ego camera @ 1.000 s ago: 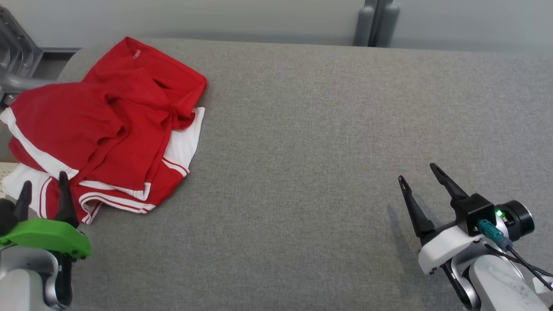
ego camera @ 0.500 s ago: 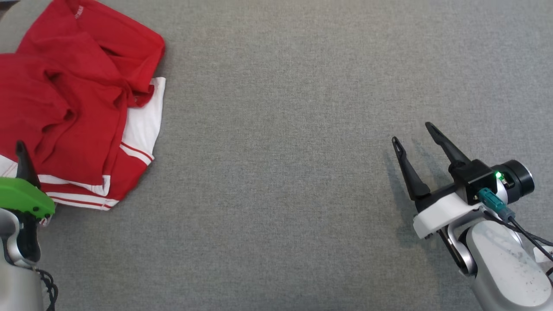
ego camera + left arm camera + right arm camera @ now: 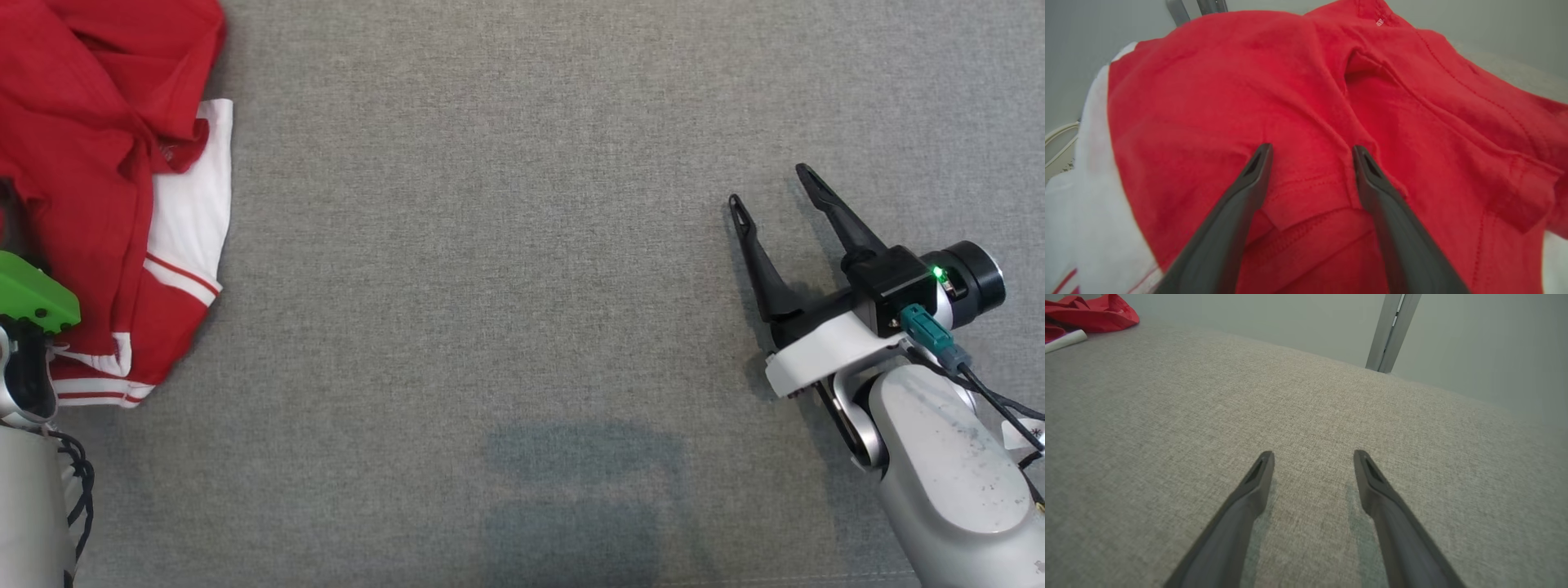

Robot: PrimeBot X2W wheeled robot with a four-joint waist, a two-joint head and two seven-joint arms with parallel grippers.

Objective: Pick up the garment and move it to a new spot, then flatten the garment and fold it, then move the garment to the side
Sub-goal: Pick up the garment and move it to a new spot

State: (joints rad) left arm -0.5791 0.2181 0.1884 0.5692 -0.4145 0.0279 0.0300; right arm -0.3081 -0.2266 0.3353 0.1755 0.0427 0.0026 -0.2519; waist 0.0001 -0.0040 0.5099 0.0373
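- Grey woven tabletop (image 3: pixel 522 245) spans the head view, with a dim blocky shadow (image 3: pixel 580 490) at bottom centre.
- Behind it, in the right wrist view, I see a pale wall and a grey post (image 3: pixel 1392 330) right of centre at the top.
- The garment (image 3: pixel 90 122), red with white panels and red-striped trim, lies crumpled along the left edge of the head frame, from the upper left corner to below the middle.
- My left tool (image 3: pixel 1311 150) is over that cloth with its fingers spread wide. In its wrist view both tips sit by a red fold and seam, but I cannot tell whether they touch it.
- Its green cover (image 3: pixel 33 294) shows at the left edge of the head frame, overlapping the garment's lower part.
- My right tool (image 3: pixel 769 185) is at the right of the head frame, fingers spread and pointing up-frame, low over the tabletop and well apart from the garment.
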